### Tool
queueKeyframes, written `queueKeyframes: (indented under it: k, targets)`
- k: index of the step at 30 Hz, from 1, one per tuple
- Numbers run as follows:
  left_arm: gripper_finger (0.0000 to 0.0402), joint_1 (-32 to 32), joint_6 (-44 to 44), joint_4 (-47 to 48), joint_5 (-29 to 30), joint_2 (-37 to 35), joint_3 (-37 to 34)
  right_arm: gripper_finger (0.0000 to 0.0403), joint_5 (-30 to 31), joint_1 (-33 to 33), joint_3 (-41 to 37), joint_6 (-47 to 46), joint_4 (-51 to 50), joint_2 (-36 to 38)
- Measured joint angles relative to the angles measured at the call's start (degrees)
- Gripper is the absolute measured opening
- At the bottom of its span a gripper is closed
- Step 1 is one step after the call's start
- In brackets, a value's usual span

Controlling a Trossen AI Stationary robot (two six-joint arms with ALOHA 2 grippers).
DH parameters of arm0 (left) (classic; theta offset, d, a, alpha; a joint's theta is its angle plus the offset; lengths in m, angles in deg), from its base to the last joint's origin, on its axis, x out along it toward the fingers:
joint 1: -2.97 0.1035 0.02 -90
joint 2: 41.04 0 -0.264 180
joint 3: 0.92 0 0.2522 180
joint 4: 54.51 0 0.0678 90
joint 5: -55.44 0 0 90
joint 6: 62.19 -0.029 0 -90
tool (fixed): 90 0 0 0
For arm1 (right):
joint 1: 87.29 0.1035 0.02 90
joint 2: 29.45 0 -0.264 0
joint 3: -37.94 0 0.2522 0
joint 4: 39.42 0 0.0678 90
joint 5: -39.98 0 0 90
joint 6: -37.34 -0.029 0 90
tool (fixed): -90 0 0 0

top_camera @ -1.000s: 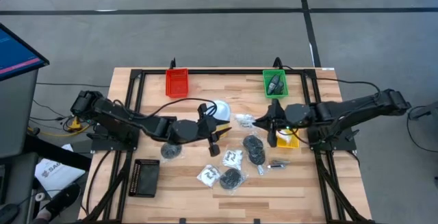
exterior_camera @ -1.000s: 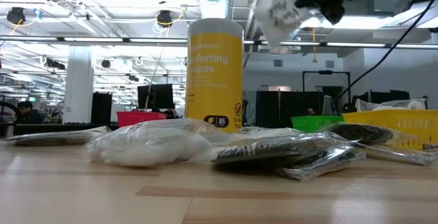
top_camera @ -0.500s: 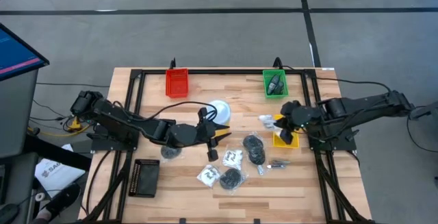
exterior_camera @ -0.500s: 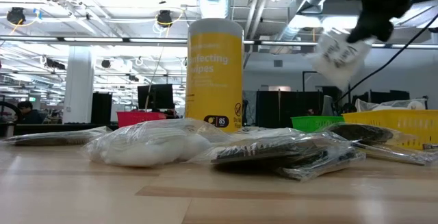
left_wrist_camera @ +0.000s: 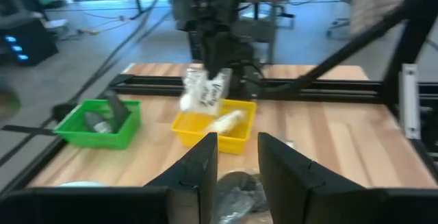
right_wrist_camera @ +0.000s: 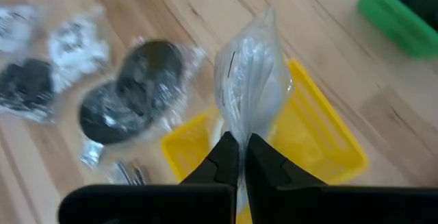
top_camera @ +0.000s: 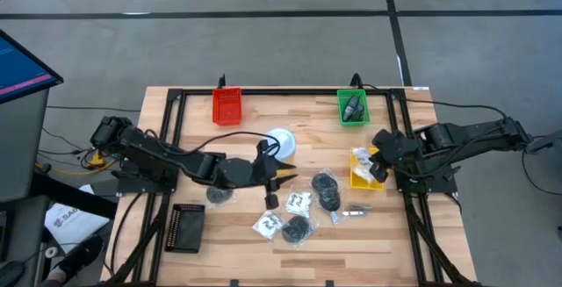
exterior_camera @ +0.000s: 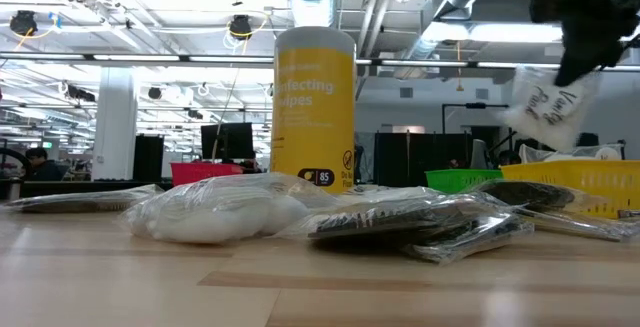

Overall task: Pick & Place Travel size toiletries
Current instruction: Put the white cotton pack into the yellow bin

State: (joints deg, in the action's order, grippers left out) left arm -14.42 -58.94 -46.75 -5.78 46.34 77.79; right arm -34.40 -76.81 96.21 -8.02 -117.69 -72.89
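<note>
I see a tall yellow tub (exterior_camera: 314,107) with a white lid standing upright on the wooden table (top_camera: 237,234), just beside my left claw. My right claw hangs over a yellow tray (top_camera: 365,176), with a green tray (top_camera: 353,107) close behind it. A red tray (top_camera: 226,105) and a black tray (top_camera: 185,227) sit over on the left claw's side.

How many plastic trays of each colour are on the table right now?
Red plastic tray: 1
Green plastic tray: 1
Yellow plastic tray: 1
Black perforated tray: 1
Total: 4
</note>
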Motion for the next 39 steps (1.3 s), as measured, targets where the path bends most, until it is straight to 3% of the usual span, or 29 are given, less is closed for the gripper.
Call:
queueKeyframes:
  k: [17,26,39]
  targets:
    - [0.0097,-1.4,0.0,0.3,-2.8,0.0,0.0,0.0,-4.0,0.0,0.0,-4.0,-5.8,-4.1]
    - [0.0097,-3.3,0.0,0.8,-2.8,0.0,0.0,0.0,-4.2,0.5,-0.1,-3.8,-5.6,-8.3]
    - [0.0097,-5.2,0.2,1.1,-2.8,0.0,0.0,0.0001,-5.4,2.3,-4.5,-5.2,0.0,-8.3]
